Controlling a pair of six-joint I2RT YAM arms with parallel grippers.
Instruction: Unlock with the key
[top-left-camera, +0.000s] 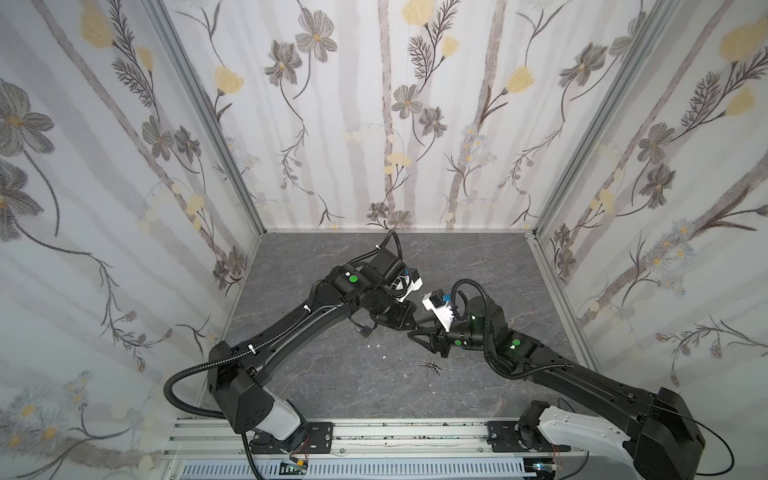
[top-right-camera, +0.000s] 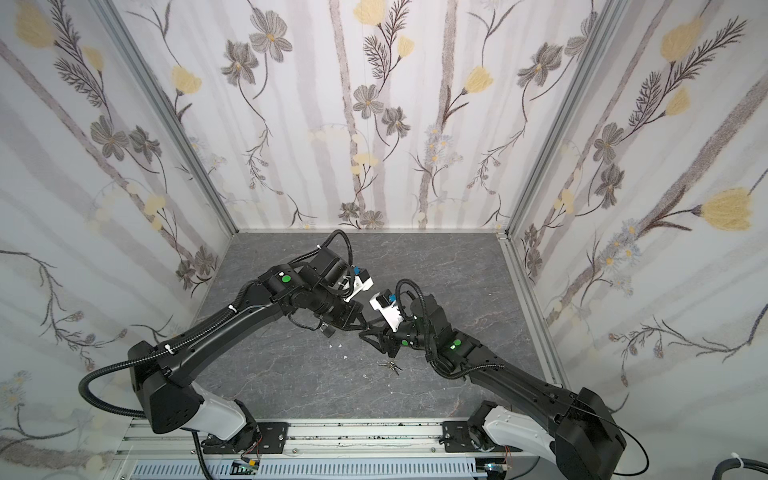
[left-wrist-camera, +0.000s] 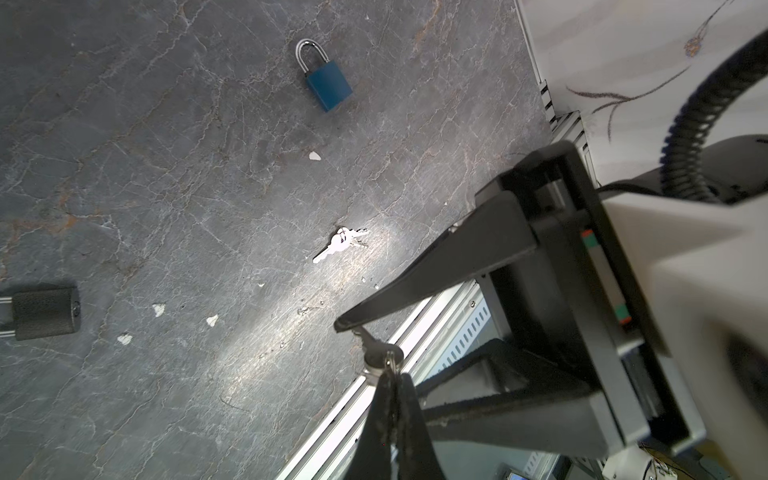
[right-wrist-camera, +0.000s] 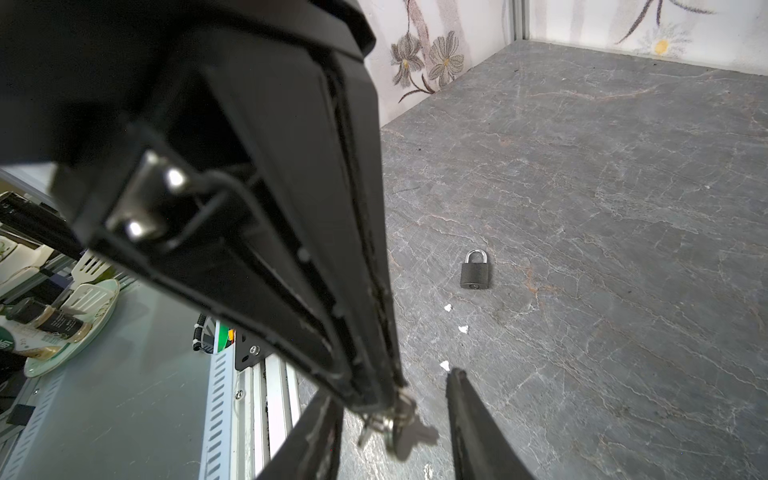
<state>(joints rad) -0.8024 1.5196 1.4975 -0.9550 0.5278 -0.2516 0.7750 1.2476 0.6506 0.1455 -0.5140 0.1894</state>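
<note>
Clearly the left gripper (left-wrist-camera: 390, 384) is pinched tight on the key (left-wrist-camera: 380, 353); the right gripper (right-wrist-camera: 390, 384) has its jaws apart either side of it; the black padlock (right-wrist-camera: 476, 274) lies on the table (right-wrist-camera: 623, 208), well apart.

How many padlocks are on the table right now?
2. A blue padlock lies flat on the table, and a black padlock lies flat apart from it. Others could be hidden from these views.
</note>
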